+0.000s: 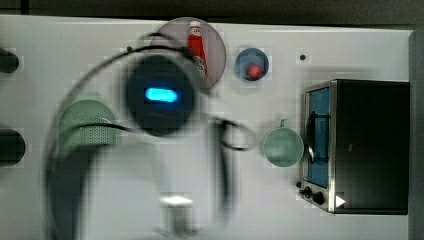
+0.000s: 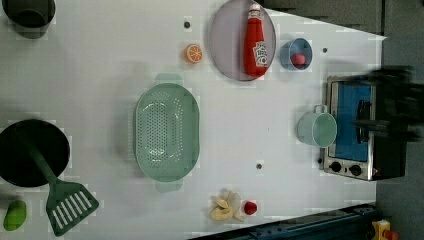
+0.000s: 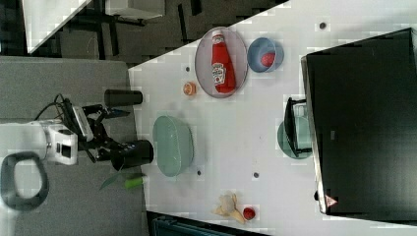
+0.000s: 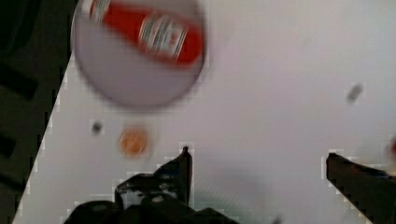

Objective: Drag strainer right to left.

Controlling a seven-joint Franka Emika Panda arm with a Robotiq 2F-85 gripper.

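The strainer is a pale sage-green oblong plastic colander with rounded ends, 2 small end handles and a grid of tiny holes. It sits upright and empty on the white table, in the left view's centre-left.

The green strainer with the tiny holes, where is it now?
In the left view the pale green oblong plastic strainer sits mid-table, below the orange slice and left of the green mug.

Top view: blurred arm covers much of strainer. Wrist view: ketchup bottle smeared, cut off at frame edge.
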